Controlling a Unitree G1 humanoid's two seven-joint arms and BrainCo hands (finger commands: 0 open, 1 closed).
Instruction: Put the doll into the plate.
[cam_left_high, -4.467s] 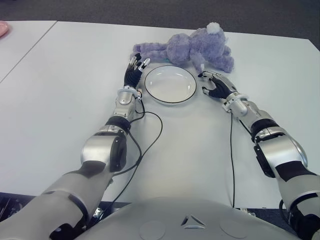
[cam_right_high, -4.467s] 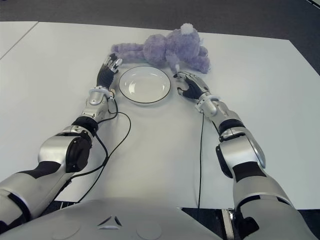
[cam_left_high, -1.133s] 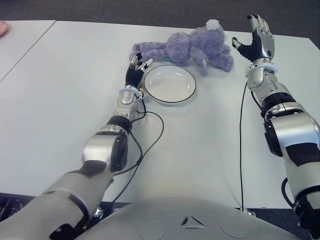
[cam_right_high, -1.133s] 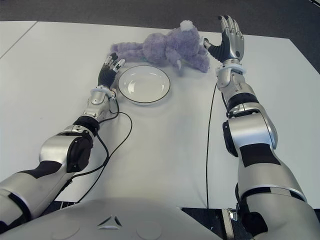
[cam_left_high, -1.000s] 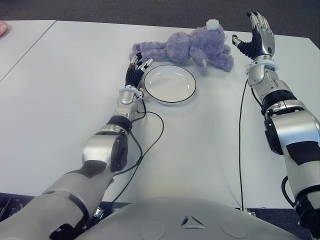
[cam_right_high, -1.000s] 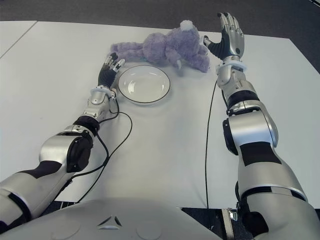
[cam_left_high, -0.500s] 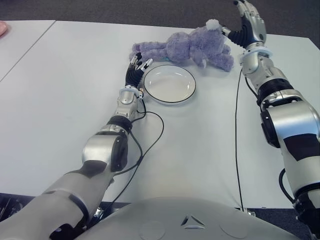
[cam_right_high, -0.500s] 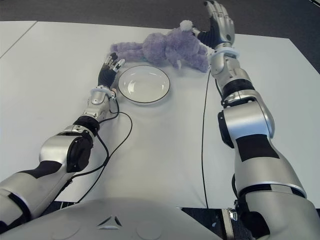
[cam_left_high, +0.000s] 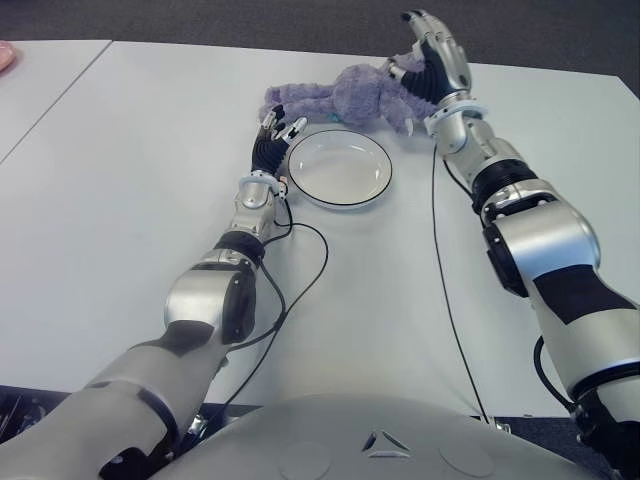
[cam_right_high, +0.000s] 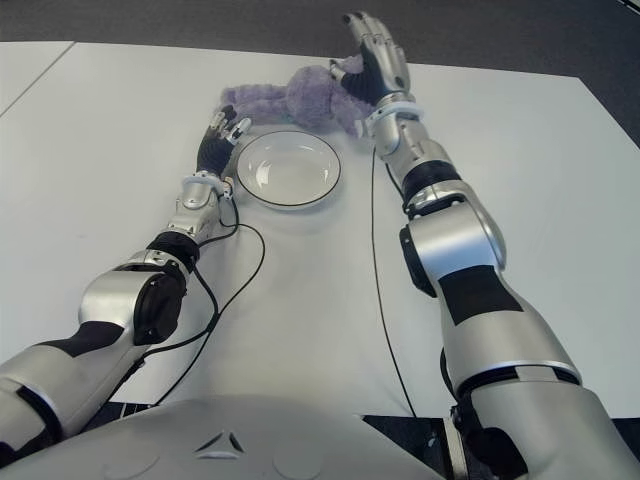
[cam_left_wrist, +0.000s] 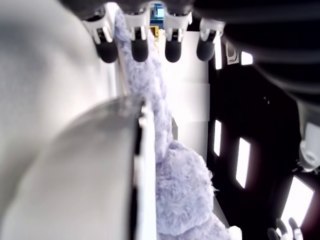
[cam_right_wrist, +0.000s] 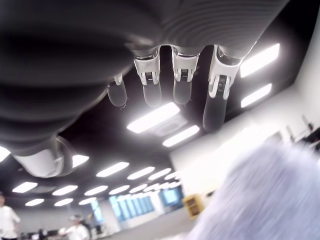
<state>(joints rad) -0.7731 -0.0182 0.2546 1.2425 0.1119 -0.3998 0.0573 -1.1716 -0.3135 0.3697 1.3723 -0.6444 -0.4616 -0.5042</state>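
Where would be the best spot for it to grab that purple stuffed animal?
Probably the doll's round body, taken from above. It lies flat on the table just beyond the plate, and the thin legs trailing towards the open left hand would flop. The open right hand is already poised over its head end.

The doll (cam_left_high: 355, 95) is a fuzzy lavender-purple with a white tuft at one end, and the plate (cam_left_high: 340, 168) is plain white with a thin dark line around the rim, sitting on a white table (cam_left_high: 130, 180). Both the left hand (cam_left_high: 272, 140) and right hand (cam_left_high: 432, 62) are silver and black with dark fingertips, silver-and-black arms, and thin black cables (cam_left_high: 300, 275) trailing off them.
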